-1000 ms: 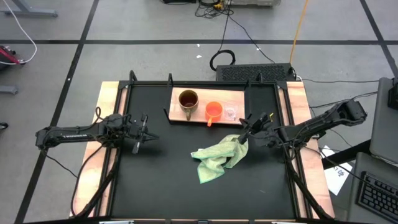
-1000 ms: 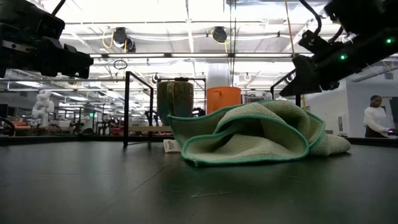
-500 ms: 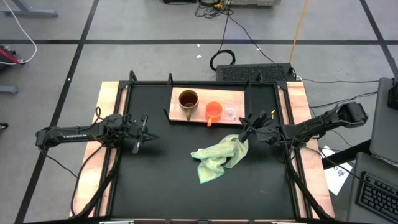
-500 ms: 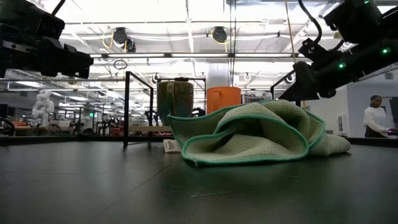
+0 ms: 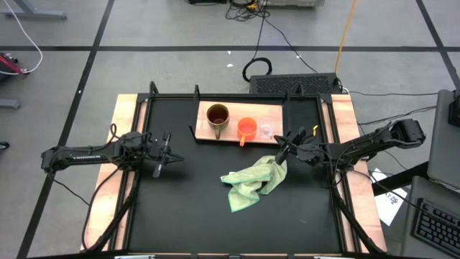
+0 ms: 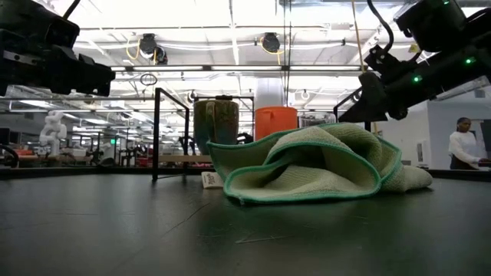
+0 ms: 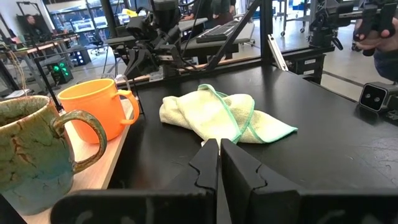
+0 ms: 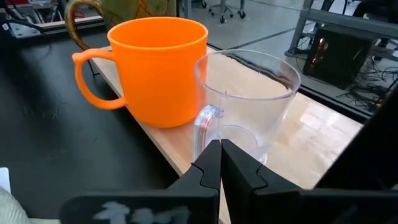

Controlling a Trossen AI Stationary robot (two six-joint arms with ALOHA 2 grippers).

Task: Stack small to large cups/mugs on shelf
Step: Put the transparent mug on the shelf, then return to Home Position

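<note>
On the light wooden shelf [image 5: 277,112] at the table's far side stand, from left to right, the brown mug [image 5: 218,115], the orange cup [image 5: 246,128] and the clear glass cup [image 5: 267,131], each resting on its base. My right gripper [image 5: 282,151] is shut and empty, in the air just right of and nearer than the clear cup [image 8: 249,99], with its tips pointing at the cup's handle [image 8: 208,121]. My left gripper [image 5: 167,155] is shut and empty over the table's left part.
A crumpled light green cloth [image 5: 251,181] lies on the black tabletop just below and near my right gripper [image 6: 357,107]. Black brackets [image 6: 157,134] stand at the shelf's ends. A person [image 6: 462,146] stands in the room beyond the table.
My right gripper has dipped slightly and edged toward the table's left, closer to the clear cup. It has stayed shut.
</note>
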